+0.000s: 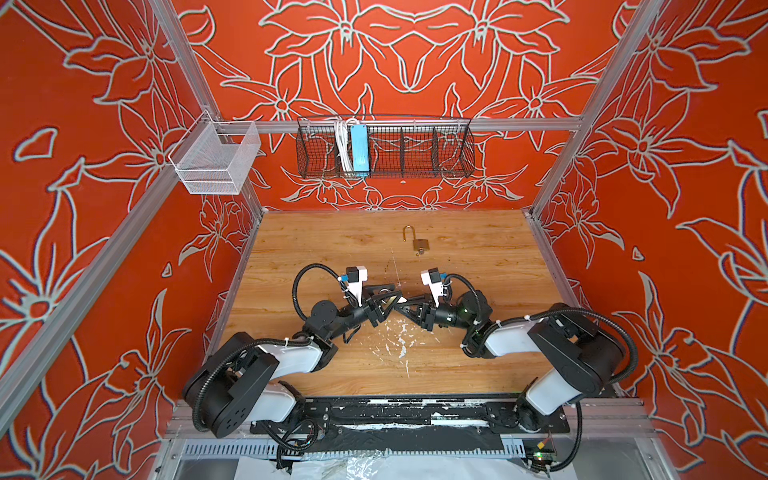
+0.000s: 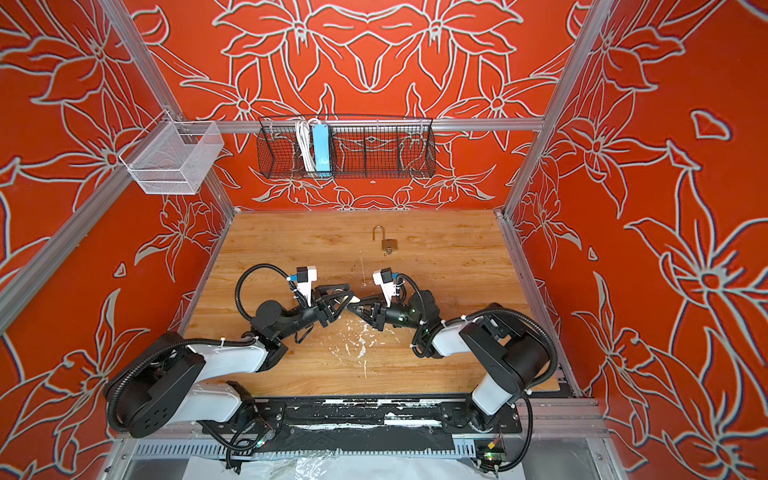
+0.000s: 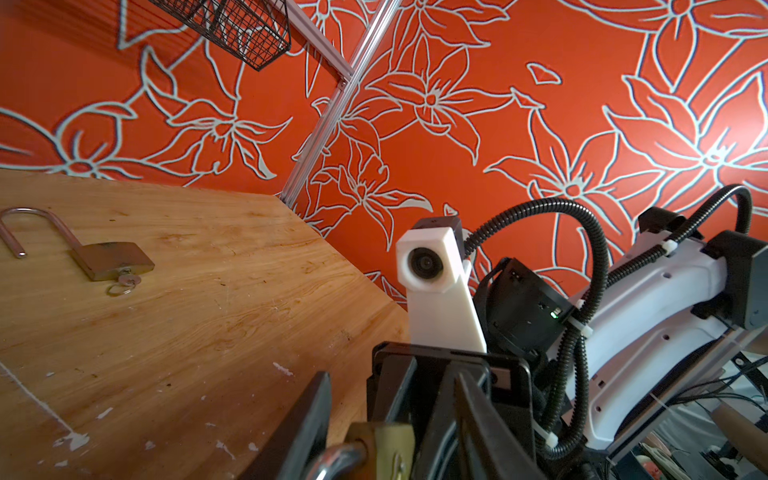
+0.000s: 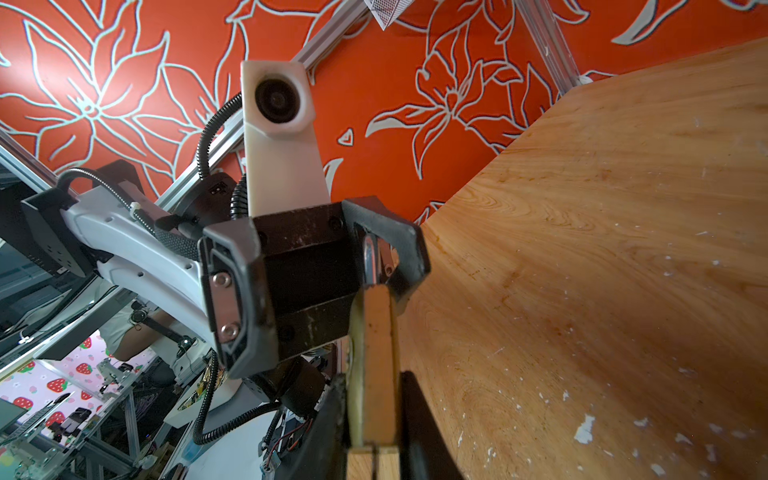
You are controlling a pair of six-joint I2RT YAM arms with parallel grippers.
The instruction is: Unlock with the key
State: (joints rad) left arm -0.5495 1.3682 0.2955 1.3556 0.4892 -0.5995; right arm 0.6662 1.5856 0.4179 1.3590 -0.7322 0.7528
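Note:
My two grippers meet above the middle of the wooden table (image 1: pixel 478 266). The right gripper (image 4: pixel 374 382) is shut on the brass body of a padlock (image 4: pixel 374 353) held off the table. That padlock's steel shackle (image 4: pixel 369 253) reaches in between the fingers of my left gripper (image 1: pixel 392 297). The left jaws stand apart, with a gap on only one side of the shackle (image 3: pixel 336 457). A second brass padlock (image 1: pixel 419 244) lies at the far middle of the table with its shackle swung open. A small key (image 3: pixel 124 282) on a ring sticks out of its bottom. No key shows on the held padlock.
A black wire basket (image 1: pixel 415 153) with a blue power strip (image 1: pixel 359 149) hangs on the back wall. A white mesh basket (image 1: pixel 216 160) hangs at the left rail. Aluminium posts stand at the table's far corners. White flecks mark the wood near the front.

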